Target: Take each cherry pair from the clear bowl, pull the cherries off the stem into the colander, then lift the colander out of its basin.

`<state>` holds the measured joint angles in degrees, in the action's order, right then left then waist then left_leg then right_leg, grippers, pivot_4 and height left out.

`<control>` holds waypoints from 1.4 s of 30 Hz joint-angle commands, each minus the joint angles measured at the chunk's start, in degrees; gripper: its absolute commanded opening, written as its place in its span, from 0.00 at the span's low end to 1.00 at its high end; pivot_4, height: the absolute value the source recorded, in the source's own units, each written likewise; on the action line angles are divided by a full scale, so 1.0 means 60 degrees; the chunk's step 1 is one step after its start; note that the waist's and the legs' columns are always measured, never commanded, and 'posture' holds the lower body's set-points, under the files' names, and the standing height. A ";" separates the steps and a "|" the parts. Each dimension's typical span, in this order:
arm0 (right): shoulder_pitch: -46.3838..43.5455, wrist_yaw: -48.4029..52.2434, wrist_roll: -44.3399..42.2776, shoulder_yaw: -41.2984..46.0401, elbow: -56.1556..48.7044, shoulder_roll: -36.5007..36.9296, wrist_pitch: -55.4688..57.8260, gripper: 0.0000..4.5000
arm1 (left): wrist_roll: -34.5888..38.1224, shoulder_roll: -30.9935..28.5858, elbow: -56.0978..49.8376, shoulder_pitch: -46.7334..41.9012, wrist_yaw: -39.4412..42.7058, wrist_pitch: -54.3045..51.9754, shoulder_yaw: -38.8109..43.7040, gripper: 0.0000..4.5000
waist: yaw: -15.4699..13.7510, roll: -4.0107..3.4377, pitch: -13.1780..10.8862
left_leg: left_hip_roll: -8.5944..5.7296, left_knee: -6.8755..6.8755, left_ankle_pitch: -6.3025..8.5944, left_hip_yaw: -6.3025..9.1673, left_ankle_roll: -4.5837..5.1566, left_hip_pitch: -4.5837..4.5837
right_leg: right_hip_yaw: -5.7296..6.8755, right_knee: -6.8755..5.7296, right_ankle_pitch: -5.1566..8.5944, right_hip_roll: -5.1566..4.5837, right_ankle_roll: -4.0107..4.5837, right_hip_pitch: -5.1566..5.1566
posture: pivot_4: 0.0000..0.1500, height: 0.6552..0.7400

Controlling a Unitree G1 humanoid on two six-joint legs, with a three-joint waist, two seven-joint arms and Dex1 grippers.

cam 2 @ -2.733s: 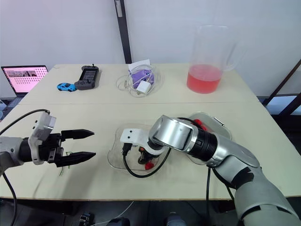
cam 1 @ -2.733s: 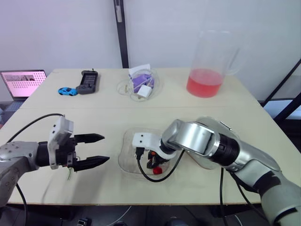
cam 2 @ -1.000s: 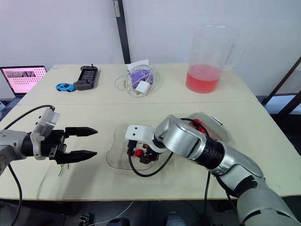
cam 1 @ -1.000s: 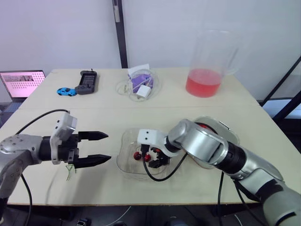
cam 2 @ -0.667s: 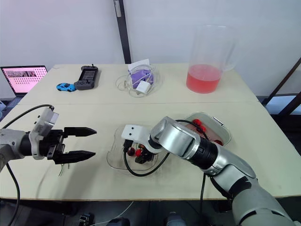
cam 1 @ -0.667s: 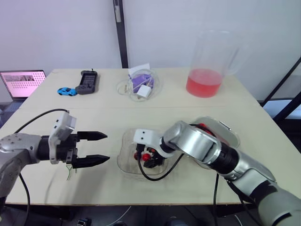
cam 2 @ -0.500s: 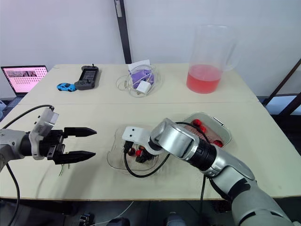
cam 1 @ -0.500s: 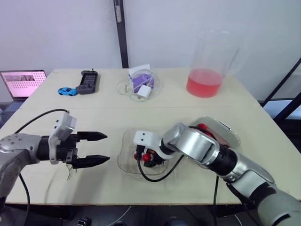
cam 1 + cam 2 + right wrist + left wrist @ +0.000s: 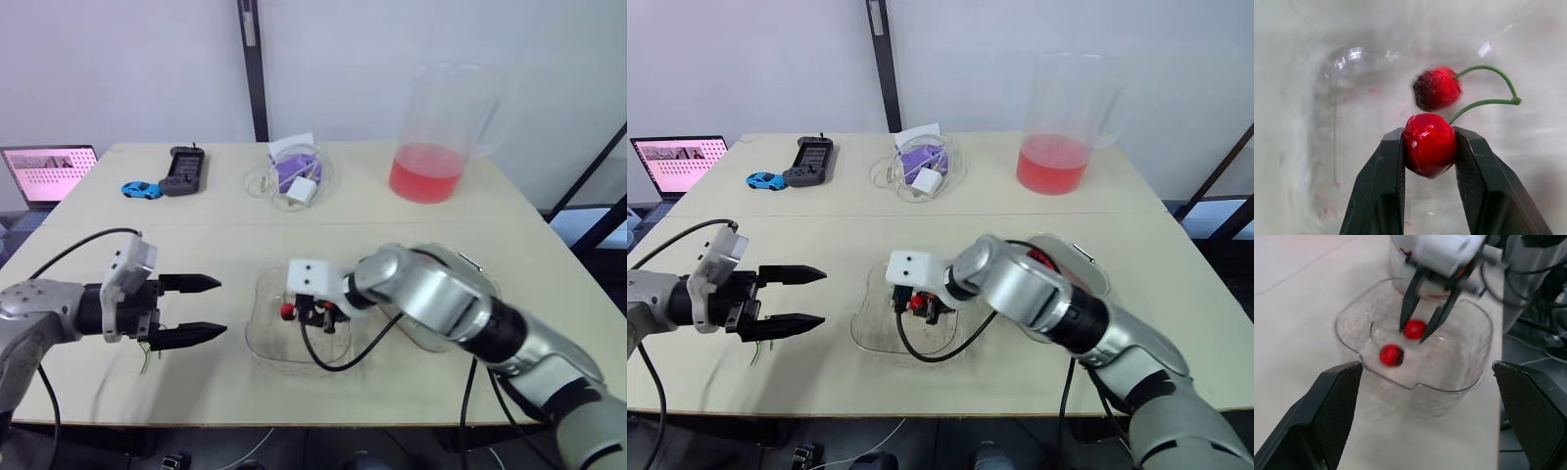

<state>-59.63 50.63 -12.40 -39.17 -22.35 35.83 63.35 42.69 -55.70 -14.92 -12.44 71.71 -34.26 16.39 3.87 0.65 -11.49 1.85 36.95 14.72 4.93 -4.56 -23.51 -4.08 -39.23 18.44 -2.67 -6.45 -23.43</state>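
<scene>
The bowl (image 9: 263, 339) was thin clear plastic, squarish with rounded corners and a rolled rim, and stood on the pale, matte counter (image 9: 196, 230) near its front edge. The right tool (image 9: 1412, 334) reached down into it, its two slim black fingers (image 9: 1382, 186) pinched on a cherry (image 9: 1429, 144). That cherry was glossy, bright red and round, and filled the gap between the flat inner pads. A second cherry (image 9: 1437, 89), darker and slightly blurred, hung just beside it. Both joined a thin green stem (image 9: 1488, 102) that forked from a single knot. From the left wrist view, the pair sat above the bowl's floor, inside its walls.

The left tool (image 9: 221, 305) hovered to the left of the bowl, apart from it, its tapered black fingers spread wide and holding nothing. A few loose green stems (image 9: 145, 358) lay on the counter below it.

The clear basin (image 9: 1085, 262) lay just beyond the right arm, mostly hidden by it, with a little red showing inside.

At the back stood a tall clear pitcher (image 9: 436, 137) part-filled with red liquid, a coiled white cable with a white plug around something purple, a black handset (image 9: 183, 171), a blue toy car (image 9: 140, 190) and a laptop (image 9: 47, 174) with a pink screen. Its writing was too small to read.
</scene>
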 commanded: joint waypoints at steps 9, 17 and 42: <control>0.1521 -0.1160 0.2810 0.1703 -0.1204 0.1483 -0.5708 0.32 | 0.0823 0.1193 0.1281 -0.2644 -0.0432 -0.0303 -0.0108 1.00 | -0.0028 0.0008 0.0003 | 0.0001 0.0009 0.0000 0.0002 0.0000 0.0000 | 0.0003 -0.0002 -0.0001 0.0002 -0.0001 0.0006 | 1.00 0.92; 0.2630 -0.2914 0.6597 0.1532 -0.0765 0.1572 -0.8724 0.32 | 0.0487 0.2048 0.2537 -0.4801 -0.1073 -0.0963 -0.1081 1.00 | -0.0026 0.0011 0.0005 | -0.0004 0.0014 -0.0002 -0.0001 -0.0002 0.0003 | 0.0000 -0.0009 -0.0001 0.0002 -0.0002 0.0009 | 1.00 0.92; 0.3231 -0.2358 0.8826 0.2470 -0.0365 0.0114 -1.0656 0.30 | -0.0140 0.3043 0.3077 -0.6664 -0.0925 -0.1836 -0.2404 0.81 | 0.0008 0.0012 0.0006 | -0.0006 0.0018 -0.0013 0.0001 -0.0020 0.0008 | -0.0001 -0.0015 -0.0001 0.0000 -0.0002 0.0015 | 1.00 0.92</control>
<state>-40.17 36.16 39.87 -26.29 -23.34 37.10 0.05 41.70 -36.98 4.39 -50.73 65.82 -44.88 1.02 3.91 0.72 -11.45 1.81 37.06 14.64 4.93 -4.68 -23.46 -4.09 -39.33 18.44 -2.67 -6.46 -23.33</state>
